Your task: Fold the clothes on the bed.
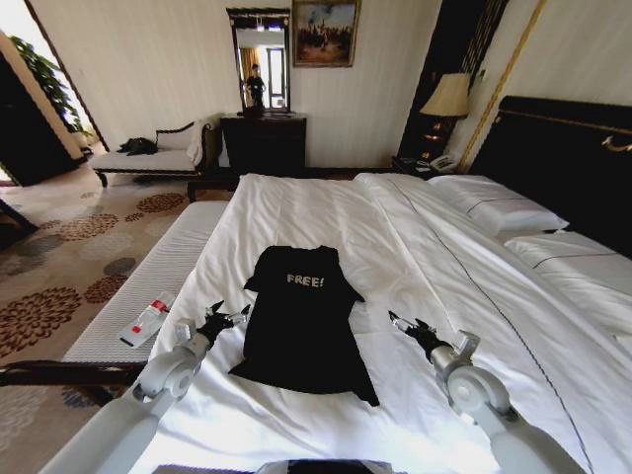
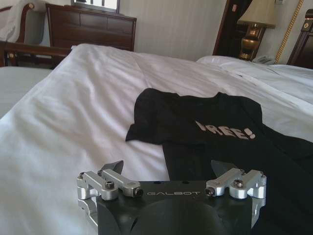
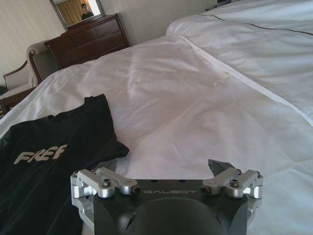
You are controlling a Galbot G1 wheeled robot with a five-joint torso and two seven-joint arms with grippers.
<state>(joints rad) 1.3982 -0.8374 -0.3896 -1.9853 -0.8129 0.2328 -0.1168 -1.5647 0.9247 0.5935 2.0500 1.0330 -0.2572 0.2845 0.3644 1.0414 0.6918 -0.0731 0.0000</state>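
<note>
Left pincer [image 1: 229, 318] and right pincer [image 1: 404, 325] reach forward, fingers spread.

Shirt [image 1: 304, 326] flat on bed [image 1: 415, 257] near its foot edge, left gripper [image 1: 225, 317] just left of it, right gripper [image 1: 406, 326] right, pillows [image 1: 499, 209] at far right edge.

A dark dresser [image 1: 263, 143] stands beside an unlit lamp [image 1: 447, 97] and a bench [image 1: 148, 281].

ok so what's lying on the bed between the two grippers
In the head view, a black T-shirt printed FREE! lies flat on the bed between the open left gripper and open right gripper.
</note>
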